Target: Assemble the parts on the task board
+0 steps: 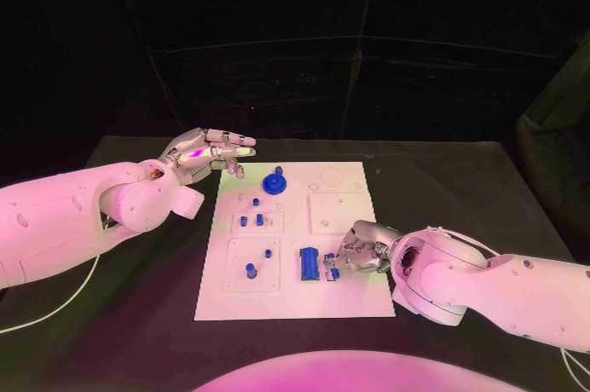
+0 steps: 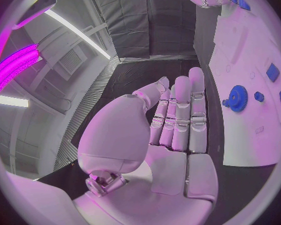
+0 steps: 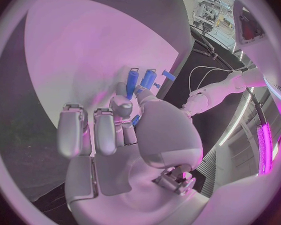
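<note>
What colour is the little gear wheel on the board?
Blue. The gear shows best in the left wrist view.

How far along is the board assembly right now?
Partly done, it seems. The blue gear stands at the far end of the task board. The right hand is at a small blue part beside the long blue block. The left hand hovers open. Several small parts look unplaced.

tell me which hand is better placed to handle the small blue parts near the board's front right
Right. The right hand hovers over the board beside the long blue block, fingers at a small part. The left hand hovers open off the far left corner, near the gear.
</note>
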